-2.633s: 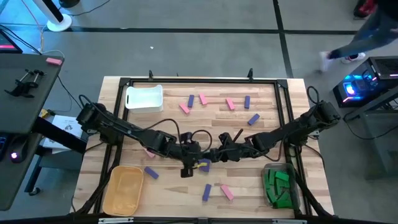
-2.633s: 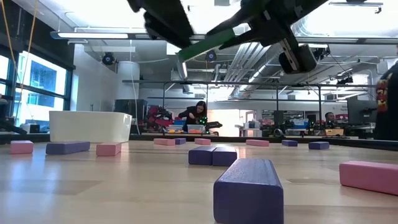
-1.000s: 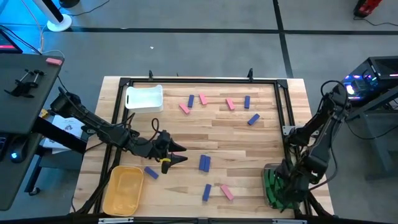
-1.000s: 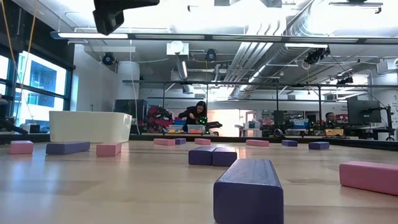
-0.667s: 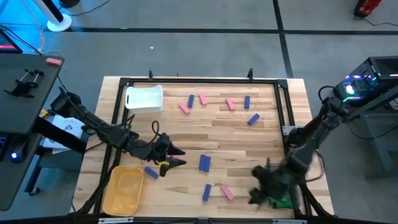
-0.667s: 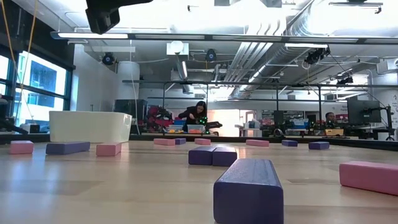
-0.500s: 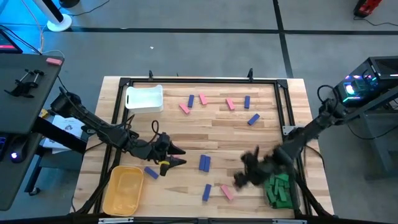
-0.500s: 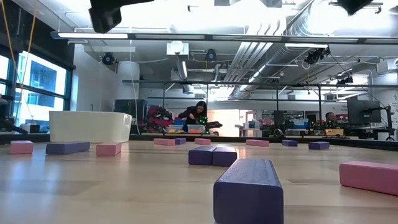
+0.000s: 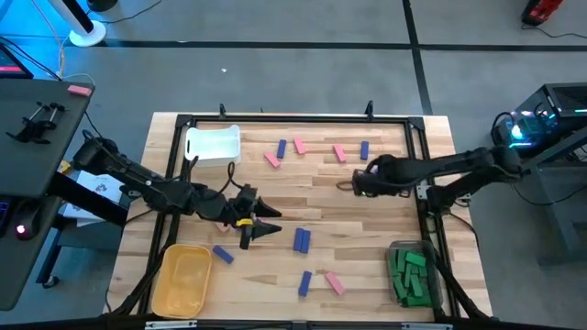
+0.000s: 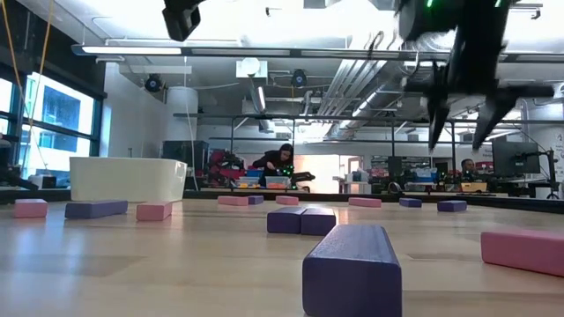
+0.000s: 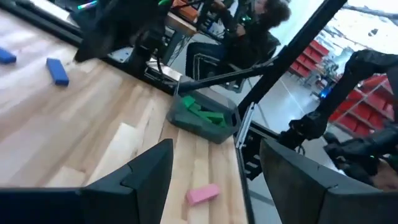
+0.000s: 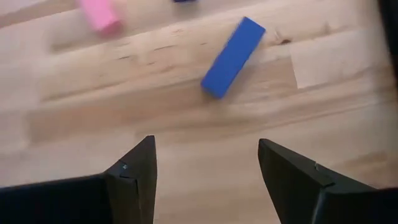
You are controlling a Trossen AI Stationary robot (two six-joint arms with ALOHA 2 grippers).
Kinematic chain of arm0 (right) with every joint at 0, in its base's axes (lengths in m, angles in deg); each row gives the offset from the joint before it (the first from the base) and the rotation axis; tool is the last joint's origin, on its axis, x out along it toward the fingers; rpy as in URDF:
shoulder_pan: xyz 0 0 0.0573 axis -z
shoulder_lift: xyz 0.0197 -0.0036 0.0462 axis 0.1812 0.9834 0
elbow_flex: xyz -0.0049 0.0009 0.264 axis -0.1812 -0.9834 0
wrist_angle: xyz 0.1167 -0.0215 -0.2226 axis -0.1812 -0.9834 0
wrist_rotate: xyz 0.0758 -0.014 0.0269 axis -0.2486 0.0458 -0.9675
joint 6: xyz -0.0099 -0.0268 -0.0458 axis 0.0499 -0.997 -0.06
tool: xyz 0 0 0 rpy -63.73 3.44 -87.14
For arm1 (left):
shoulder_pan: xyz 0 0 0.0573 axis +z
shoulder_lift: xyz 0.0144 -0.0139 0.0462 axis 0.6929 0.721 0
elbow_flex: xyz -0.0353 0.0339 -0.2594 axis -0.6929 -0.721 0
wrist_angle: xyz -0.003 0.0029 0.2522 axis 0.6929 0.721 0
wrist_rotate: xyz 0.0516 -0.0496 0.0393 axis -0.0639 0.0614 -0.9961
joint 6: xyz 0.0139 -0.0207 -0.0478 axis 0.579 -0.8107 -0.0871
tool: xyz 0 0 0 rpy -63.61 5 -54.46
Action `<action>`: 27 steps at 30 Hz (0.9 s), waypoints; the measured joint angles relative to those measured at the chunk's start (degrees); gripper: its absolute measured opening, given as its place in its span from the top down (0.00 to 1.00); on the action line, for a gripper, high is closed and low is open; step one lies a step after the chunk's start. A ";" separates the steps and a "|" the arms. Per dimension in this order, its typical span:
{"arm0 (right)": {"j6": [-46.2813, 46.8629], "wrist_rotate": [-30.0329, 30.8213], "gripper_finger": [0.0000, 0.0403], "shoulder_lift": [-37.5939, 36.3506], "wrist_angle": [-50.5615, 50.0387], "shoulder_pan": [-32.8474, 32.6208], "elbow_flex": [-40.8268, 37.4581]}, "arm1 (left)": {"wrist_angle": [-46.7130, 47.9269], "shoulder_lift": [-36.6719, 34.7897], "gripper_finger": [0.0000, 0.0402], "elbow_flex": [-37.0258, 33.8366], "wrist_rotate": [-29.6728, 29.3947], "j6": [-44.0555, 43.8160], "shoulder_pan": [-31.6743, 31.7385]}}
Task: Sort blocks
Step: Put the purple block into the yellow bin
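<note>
Target block: a blue-purple block is lying flat and askew on the wood just ahead of the right gripper, untouched.
Right gripper: hovering above the boards with fingers spread and nothing between them; in the high view the block is sitting just beyond it.
Step in hand: seemingly approaching the next pick; green sorting looks done.
Next move: calling for a descent with the open jaws turned across the block's narrow width.
Left gripper: fingers parted, gripping nothing, poised mid-table; another blue-purple block lying just ahead of it.
Other blocks: pink and blue-purple pieces scattered over the table, some close to the grippers.
Clear bin: holding the green blocks.
Yellow bin: near the left arm; no blocks showing inside.
White bin: no blocks showing inside.
</note>
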 joint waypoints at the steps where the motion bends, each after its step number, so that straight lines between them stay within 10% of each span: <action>1: 0.23 -0.78 0.47 0.35 2.02 1.66 -1.69 | 0.00 -0.07 0.43 0.12 0.33 0.99 0.70; 15: -4.94 -0.98 0.47 0.25 19.37 17.11 -15.37 | 23.79 -0.42 0.43 13.41 -2.51 23.76 22.67; 27: -9.18 -4.32 0.47 5.30 24.02 24.11 -15.72 | 24.27 0.31 0.43 13.66 10.89 28.12 37.31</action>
